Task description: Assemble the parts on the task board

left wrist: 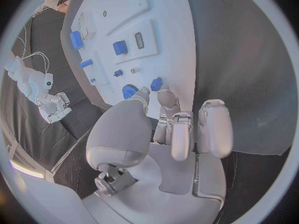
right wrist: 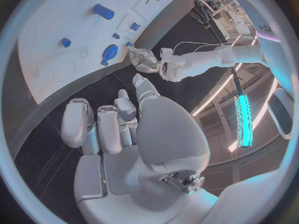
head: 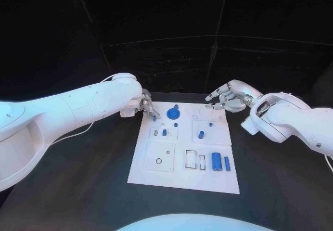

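Where left hand (head: 144,107) meets task board (head: 156,168), fingertip contact unclear.

A robotics lab: black-draped test cell around a black table (head: 277,168), equipment racks (right wrist: 218,0) beyond.

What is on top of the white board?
The task board carries small blue parts: a round disc near the far edge, a fat cylinder and a thin peg nearer the robot. Whatever is beneath the board is covered.
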`<state>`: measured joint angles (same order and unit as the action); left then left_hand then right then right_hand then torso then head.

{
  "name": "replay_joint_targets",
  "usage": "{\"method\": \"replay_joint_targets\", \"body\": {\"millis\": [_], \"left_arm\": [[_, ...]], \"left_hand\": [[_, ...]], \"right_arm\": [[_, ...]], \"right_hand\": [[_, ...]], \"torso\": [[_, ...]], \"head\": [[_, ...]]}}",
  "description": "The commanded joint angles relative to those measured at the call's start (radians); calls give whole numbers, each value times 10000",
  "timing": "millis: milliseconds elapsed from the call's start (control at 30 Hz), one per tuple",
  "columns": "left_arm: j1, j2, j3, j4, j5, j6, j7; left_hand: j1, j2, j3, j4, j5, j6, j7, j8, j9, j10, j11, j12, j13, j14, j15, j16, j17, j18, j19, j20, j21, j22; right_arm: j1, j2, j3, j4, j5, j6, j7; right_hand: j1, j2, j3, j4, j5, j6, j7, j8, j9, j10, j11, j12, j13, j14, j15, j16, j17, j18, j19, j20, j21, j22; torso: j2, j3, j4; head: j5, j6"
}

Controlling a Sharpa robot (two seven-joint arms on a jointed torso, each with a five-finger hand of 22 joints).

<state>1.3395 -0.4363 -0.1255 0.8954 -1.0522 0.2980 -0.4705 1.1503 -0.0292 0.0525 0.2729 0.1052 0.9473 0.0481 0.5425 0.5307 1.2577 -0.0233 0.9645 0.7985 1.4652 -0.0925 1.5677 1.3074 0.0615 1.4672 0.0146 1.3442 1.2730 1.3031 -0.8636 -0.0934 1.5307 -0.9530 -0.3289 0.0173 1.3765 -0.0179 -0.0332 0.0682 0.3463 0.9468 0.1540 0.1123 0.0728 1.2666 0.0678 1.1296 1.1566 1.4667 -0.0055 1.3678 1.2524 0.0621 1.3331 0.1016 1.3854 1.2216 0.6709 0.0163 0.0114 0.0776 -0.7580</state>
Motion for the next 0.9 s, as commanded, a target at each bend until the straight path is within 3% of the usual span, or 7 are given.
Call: {"method": "replay_joint_targets", "body": {"millis": [33, 267, 900], "left_arm": [[15, 11, 5, -6, -58, 114, 109], [15, 19, 4, 16, -58, 135, 121], [15, 45, 4, 12, -58, 233, 308]], "left_hand": [[122, 36, -60, -15, 36, 90, 2, -21, -12, 14, -10, 51, 5, 1056, 60, 31, 2634, 17, 96, 71, 68, 10], [262, 93, -94, -62, 40, 116, -5, -13, -42, 20, -15, 50, -18, 1056, 58, 31, 2634, 14, 102, 69, 76, 27], [1109, 541, -12, -450, 68, 211, -53, -45, -228, 64, -53, 76, -61, 1056, 43, 31, 2634, 8, 110, 58, 87, 83]], "right_arm": [[19, 3, 6, 21, 3, 49, 56], [20, 4, 6, 30, 3, 41, 60], [20, 6, 7, 38, 3, 29, 76]], "right_hand": [[-51, 34, -33, -9, 67, 76, -7, 60, -15, -2, -26, -1, 13, 364, -40, -46, -6, 174, -83, 8, -63, -3], [-47, 41, -34, -6, 67, 88, -9, 68, -13, 5, -28, 8, 19, 365, -41, -45, -3, 174, -79, 8, -62, 0], [-48, 50, -36, 0, 69, 102, -11, 77, -10, 17, -29, 23, 31, 365, -42, -49, -6, 173, -77, 7, -63, 0]], "torso": [[0, -1, -5], [1, -6, -5], [4, -4, -6]], "head": [[8, -4], [7, -4], [27, -45]]}}
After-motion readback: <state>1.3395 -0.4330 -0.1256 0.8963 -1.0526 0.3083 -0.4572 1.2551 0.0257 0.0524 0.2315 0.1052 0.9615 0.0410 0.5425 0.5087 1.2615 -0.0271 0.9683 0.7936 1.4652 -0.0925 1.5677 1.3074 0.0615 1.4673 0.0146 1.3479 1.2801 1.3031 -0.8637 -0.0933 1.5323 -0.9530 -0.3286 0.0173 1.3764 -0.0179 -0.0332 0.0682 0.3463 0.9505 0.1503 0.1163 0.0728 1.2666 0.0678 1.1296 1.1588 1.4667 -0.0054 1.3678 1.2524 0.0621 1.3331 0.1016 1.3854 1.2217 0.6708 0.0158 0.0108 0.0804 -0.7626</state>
